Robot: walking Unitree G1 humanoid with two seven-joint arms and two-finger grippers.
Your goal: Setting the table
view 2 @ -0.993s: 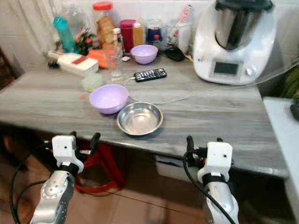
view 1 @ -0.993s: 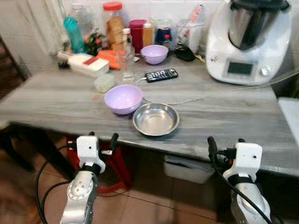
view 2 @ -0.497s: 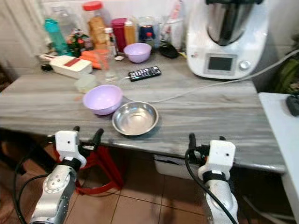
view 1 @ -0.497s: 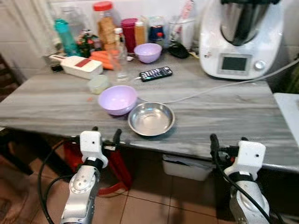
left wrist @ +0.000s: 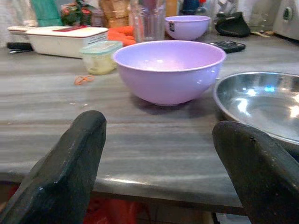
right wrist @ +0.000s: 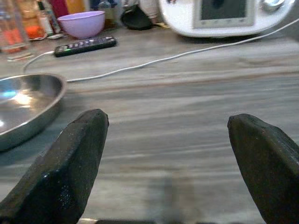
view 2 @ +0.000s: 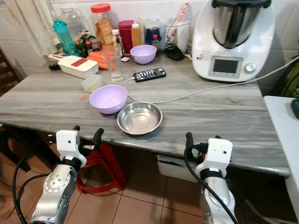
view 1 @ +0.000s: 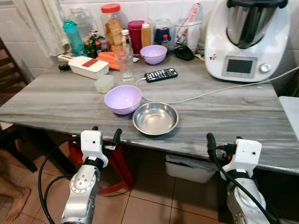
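Grey table (view 1: 243, 112) holds steel bowl (view 1: 155, 118) beyond both spread, empty jaws.

A lilac bowl (view 1: 123, 99) touches a steel bowl (view 1: 155, 118) on the grey table (view 1: 243, 112) (cluttered at the back). The left gripper (view 1: 105, 135) and right gripper (view 1: 224, 143) hover, fingers parted, before its near edge.
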